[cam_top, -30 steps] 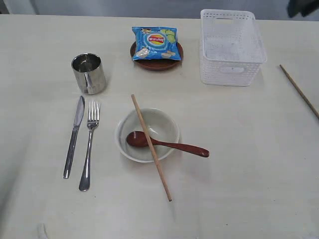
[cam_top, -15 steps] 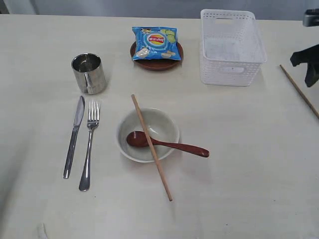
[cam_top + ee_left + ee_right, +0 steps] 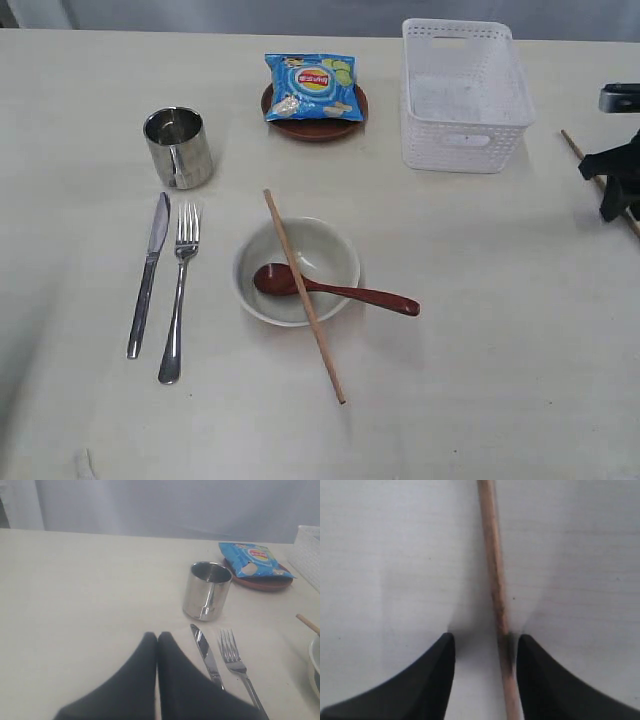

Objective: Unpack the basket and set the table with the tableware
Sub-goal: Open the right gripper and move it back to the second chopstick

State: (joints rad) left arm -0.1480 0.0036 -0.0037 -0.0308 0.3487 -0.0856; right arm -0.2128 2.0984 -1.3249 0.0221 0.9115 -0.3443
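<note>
Altogether two chopsticks (image 3: 325, 355), one bowl (image 3: 330, 250), one spoon (image 3: 340, 291)

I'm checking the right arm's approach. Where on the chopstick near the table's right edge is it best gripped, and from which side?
Take the thin shaft of the chopstick from straight above, one finger on each long side. It lies flat on the table, so only its sides offer purchase. The right end effector straddles it, open.

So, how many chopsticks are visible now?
2. One chopstick rests across the cream bowl; the other chopstick lies right of the basket, inside the open right hand.
</note>
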